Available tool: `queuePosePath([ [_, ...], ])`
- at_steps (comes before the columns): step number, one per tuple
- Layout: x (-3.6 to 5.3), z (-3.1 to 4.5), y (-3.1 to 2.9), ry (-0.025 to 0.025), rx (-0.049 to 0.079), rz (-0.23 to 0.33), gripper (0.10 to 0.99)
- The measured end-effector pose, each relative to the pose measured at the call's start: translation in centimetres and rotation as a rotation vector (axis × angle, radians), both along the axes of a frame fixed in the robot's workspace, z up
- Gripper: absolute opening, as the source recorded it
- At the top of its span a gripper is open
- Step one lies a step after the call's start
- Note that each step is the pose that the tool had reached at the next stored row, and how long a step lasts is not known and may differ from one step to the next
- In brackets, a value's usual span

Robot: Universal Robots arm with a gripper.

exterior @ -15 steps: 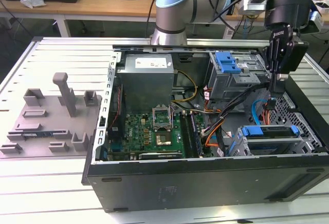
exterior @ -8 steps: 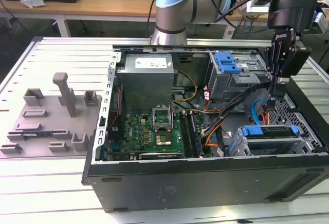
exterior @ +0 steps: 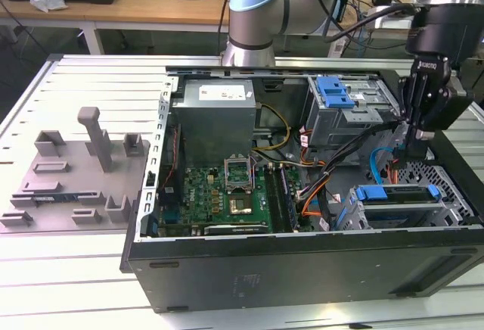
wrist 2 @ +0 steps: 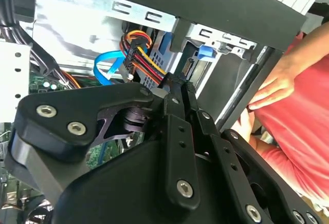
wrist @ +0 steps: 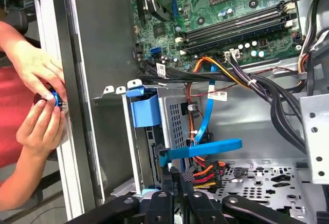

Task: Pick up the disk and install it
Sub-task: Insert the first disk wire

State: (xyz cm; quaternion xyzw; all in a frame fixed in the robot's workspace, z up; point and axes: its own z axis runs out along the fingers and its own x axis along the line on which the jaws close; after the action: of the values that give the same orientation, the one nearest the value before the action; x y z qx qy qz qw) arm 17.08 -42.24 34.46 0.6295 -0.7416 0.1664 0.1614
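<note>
The disk (exterior: 397,196) lies flat in the drive cage at the case's front corner on the exterior view's right, a blue carrier tab at each end. One of those tabs (wrist: 145,110) shows in the first wrist view. My gripper (exterior: 408,152) reaches down into the case just behind the cage. Its fingers (wrist: 188,199) are shut on a black power connector (wrist 2: 185,69) with red, yellow and orange wires, at the disk's rear end. My gripper (wrist 2: 178,86) shows the same narrow grip in the second wrist view. A blue data cable (wrist: 205,149) loops beside it.
A person's hands (wrist: 38,106) hold a small blue part beyond the case wall (wrist: 92,80). The motherboard (exterior: 227,194), cable bundles (wrist: 267,90) and a bay with a ribbed blue latch (exterior: 334,91) crowd the case. A grey fixture with a post (exterior: 94,137) sits on the exterior view's left.
</note>
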Motion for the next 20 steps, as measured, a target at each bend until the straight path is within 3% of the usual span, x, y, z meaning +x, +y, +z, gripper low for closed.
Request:
queuePosePath([
  [4, -0.21, 0.02, -1.41, -0.0004, 0.050, 0.000, 0.169],
  [6, -0.22, 0.03, -1.76, -0.0007, 0.067, 0.001, 0.169],
  [11, -0.24, 0.14, -2.51, -0.0035, 0.124, 0.006, 0.169],
  [20, -0.27, 0.49, -3.44, -0.0084, 0.185, 0.015, 0.169],
])
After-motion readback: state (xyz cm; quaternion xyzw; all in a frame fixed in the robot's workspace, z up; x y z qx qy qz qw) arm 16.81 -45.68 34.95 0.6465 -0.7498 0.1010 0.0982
